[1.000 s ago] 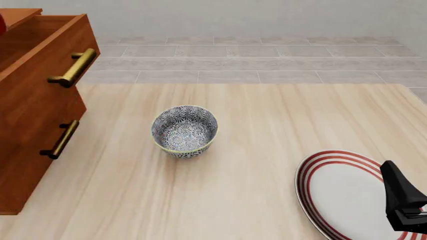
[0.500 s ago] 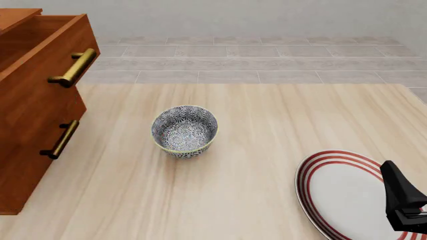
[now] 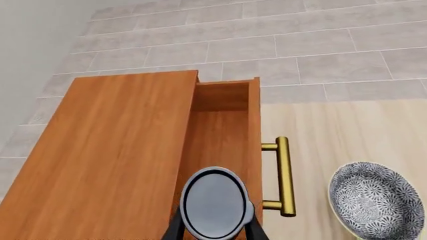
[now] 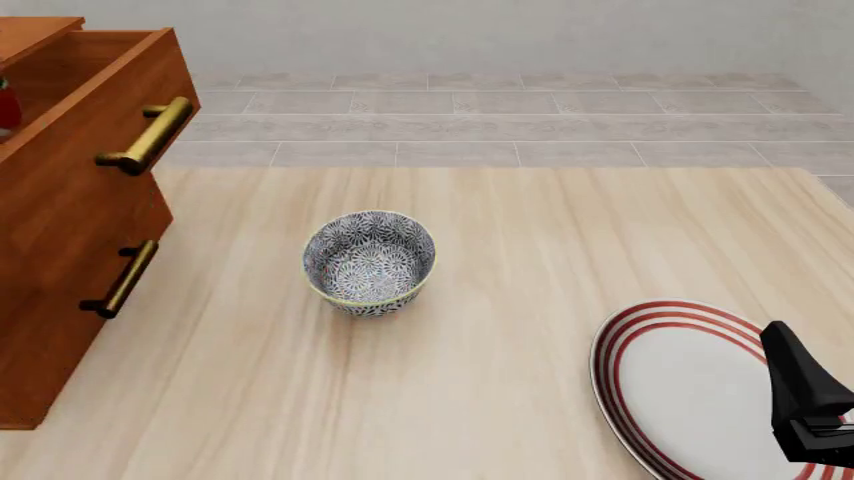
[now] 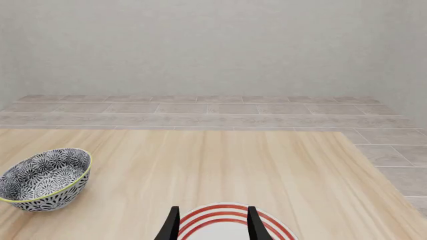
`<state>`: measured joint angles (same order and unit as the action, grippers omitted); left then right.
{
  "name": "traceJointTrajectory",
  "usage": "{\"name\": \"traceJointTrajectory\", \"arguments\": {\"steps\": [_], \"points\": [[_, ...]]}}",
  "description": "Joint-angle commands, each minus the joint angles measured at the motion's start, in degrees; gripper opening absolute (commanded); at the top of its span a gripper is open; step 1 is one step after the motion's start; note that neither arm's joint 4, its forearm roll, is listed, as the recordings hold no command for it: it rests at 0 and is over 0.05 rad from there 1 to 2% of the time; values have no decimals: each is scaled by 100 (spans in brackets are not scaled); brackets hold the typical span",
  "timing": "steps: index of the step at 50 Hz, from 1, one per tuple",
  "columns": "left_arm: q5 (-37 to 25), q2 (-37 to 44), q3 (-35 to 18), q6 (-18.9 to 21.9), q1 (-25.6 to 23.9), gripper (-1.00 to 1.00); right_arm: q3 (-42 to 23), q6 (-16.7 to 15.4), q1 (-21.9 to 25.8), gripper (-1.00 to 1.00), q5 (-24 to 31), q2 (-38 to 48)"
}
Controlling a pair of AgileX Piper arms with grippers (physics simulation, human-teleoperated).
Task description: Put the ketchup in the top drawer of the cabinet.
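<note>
Red rings mark the plate (image 4: 687,385) at the near right of the pale wood counter (image 4: 534,260), and the right hand (image 5: 212,225) hangs idle over it, its two dark fingers apart with nothing between them. Further in, near the middle of the counter, sits the patterned bowl (image 4: 370,262), well apart from the plate and playing no part in the job.

At the left stands the cabinet (image 4: 67,230). Its lower drawer front is closed, while the top drawer (image 3: 223,145) is pulled out, the brass handle (image 3: 283,175) jutting toward the bowl side. In the left wrist view the ketchup (image 3: 213,204) shows as a dark grey round top held between the fingers of the left hand (image 3: 212,232), which are clamped on its sides. It sits directly above the open drawer cavity, near the drawer's front panel. In the front view only a sliver of red shows at the far left edge, over the drawer.

As a judgement, the task is nearly done: the drawer is open and the ketchup has been carried above it. What is left is to lower it inside, let go and lift the hand clear; whether the drawer must then be shut, the task does not say.
</note>
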<state>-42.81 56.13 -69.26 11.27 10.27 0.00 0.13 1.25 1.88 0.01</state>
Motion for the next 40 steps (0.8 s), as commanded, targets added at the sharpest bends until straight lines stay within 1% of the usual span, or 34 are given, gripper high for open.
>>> {"name": "traceJointTrajectory", "arguments": {"steps": [1, 23, 24, 31, 40], "points": [[103, -8, 228, 101, 9, -100, 0, 0, 0, 100, 0, 0], [33, -17, 209, 58, -13, -100, 0, 0, 0, 100, 0, 0], [30, -15, 189, 79, 0, 100, 0, 0, 0, 100, 0, 0], [21, 20, 109, 45, 45, 100, 0, 0, 0, 100, 0, 0], [-87, -118, 126, 72, -65, 100, 0, 0, 0, 100, 0, 0]]}}
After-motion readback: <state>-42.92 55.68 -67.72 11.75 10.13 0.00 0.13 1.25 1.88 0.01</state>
